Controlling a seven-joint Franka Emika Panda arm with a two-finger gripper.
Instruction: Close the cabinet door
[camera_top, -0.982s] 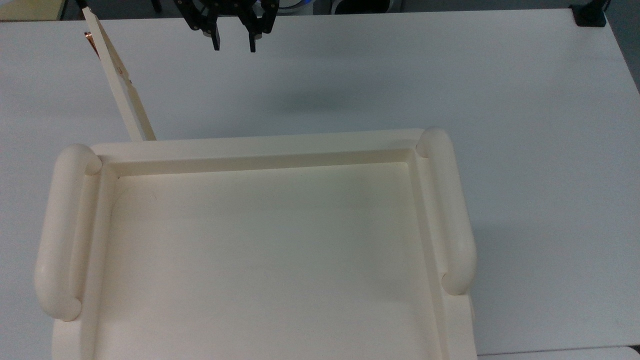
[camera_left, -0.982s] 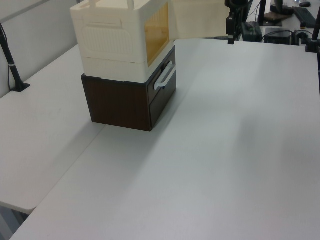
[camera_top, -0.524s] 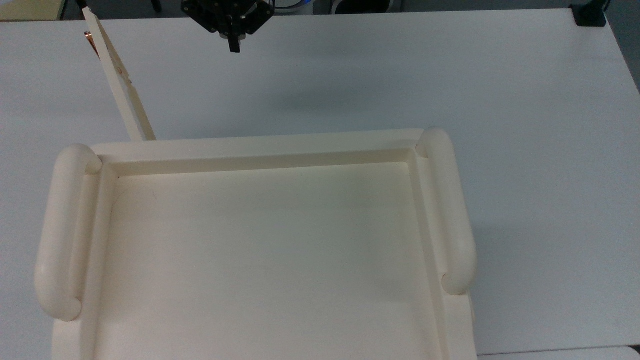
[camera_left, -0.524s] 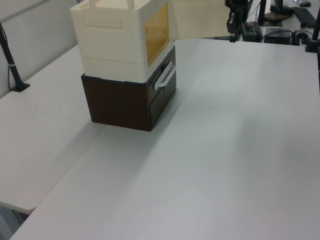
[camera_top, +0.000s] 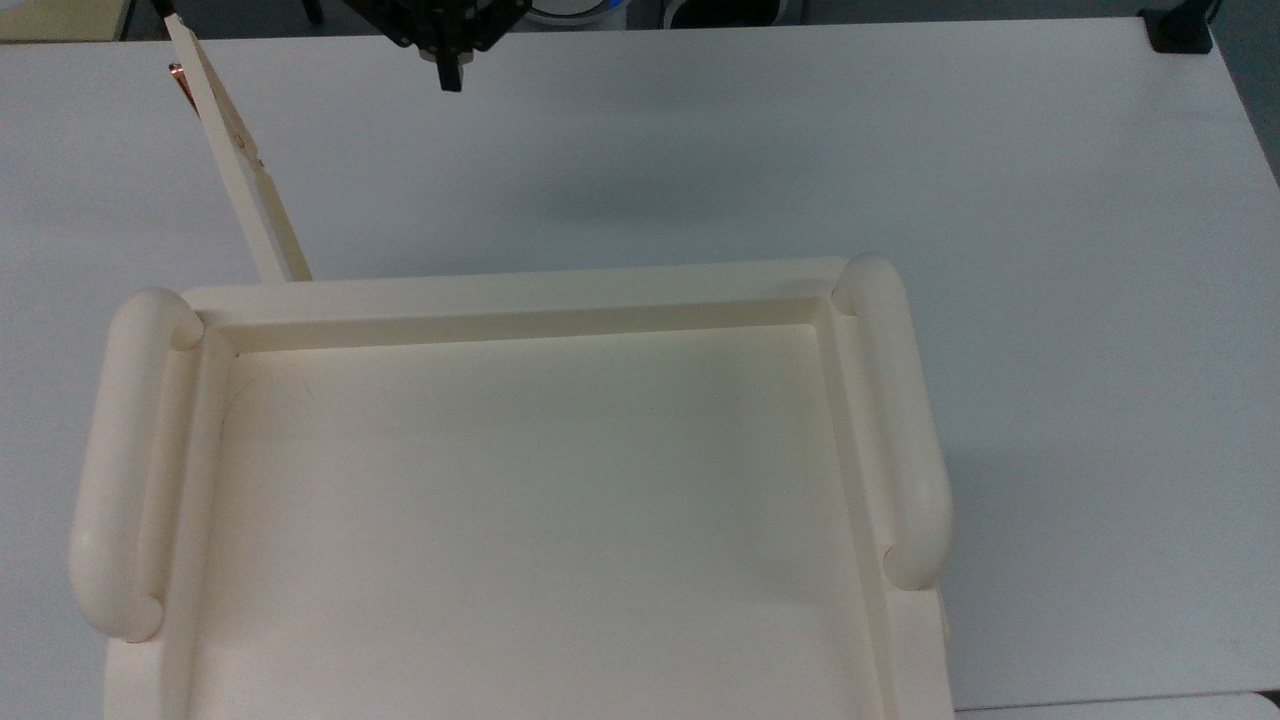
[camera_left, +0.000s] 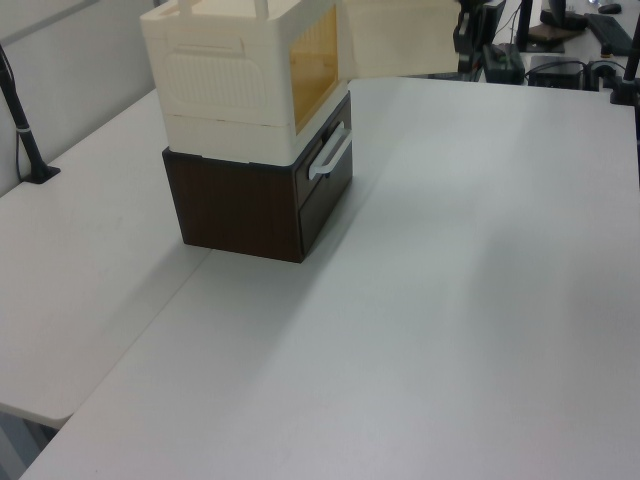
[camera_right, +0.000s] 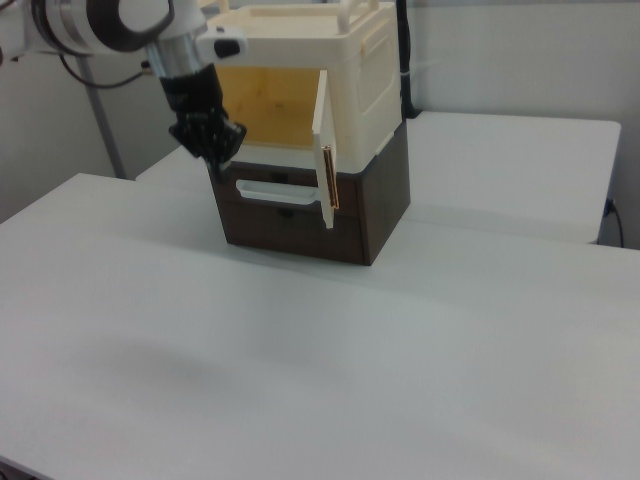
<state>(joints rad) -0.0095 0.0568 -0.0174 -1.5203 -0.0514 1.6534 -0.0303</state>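
White desk (camera_right: 300, 380) carries one cream cabinet (camera_right: 330, 60) stacked on one dark brown drawer unit (camera_right: 380, 200). One cabinet door (camera_right: 323, 150) stands swung wide open, copper knob (camera_top: 176, 72) at its free edge. One tool (camera_top: 449, 75), fingers pressed together, hovers apart from the door over bare desk.

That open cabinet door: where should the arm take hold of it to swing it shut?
Probably no grip is needed: the cabinet door stands swung wide, so pushing its outer face near the free edge, by the copper knob, gives most leverage. The gripper would come from the top view's left.
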